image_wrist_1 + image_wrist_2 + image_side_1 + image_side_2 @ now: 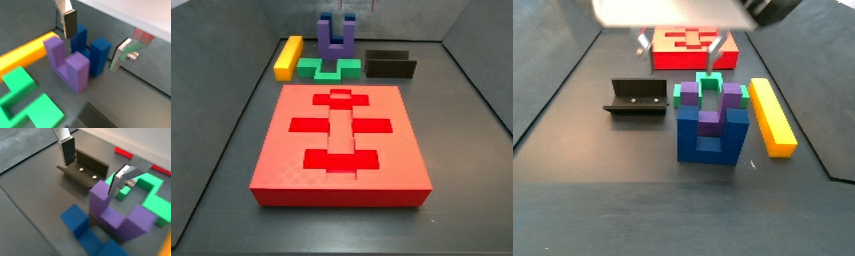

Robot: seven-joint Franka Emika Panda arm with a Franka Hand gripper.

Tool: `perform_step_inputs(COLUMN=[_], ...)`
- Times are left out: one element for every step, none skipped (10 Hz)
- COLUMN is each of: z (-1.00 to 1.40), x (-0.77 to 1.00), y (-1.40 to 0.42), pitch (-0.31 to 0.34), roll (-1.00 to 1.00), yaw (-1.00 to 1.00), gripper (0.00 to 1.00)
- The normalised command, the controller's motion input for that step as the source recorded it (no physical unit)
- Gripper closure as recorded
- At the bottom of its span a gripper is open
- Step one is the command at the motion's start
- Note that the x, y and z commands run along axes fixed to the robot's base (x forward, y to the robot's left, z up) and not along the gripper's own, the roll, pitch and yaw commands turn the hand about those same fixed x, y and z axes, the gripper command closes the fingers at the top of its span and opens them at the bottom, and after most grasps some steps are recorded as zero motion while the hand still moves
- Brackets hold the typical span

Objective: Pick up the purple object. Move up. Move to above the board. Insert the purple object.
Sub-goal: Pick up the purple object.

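Pick-up not yet made. The gripper (93, 42) hangs just above the block cluster at the tabletop's (458, 110) end away from the red board (339, 140), fingers (67, 22) spread wide, nothing between them.

The purple U-shaped block (69, 65) stands prongs up, close to the blue U-shaped block (90, 47), with the green notched block (331, 70) and yellow bar (289, 57) alongside.

Judgement: descend straight, straddling one purple prong only; the blue block is close enough to get clipped.

In a wrist view, the purple block sits below and slightly off the finger gap. The fixture (636, 98) stands apart.
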Motion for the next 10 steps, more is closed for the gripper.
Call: perform_step_inputs(z=[-0.39, -0.19, 0.07, 0.35, 0.3, -0.04, -0.28, -0.32, -0.35, -0.27], x=[0.21, 0.0, -0.22, -0.2, -0.14, -0.01, 0.09, 0.13, 0.09, -0.14], y=[0.08, 0.01, 0.0, 0.0, 0.0, -0.06, 0.0, 0.0, 0.0, 0.0], pitch=[-0.146, -0.129, -0.11, -0.046, -0.017, -0.09, -0.15, -0.156, -0.15, -0.127], roll=[-0.08, -0.13, -0.1, -0.03, 0.0, 0.0, -0.04, -0.07, -0.1, -0.12], yaw=[0.0, -0.01, -0.06, -0.07, -0.06, -0.01, 0.0, 0.0, 0.0, 0.0], gripper=[0.0, 0.0, 0.0, 0.0, 0.0, 0.0, 0.0, 0.0, 0.0, 0.0])
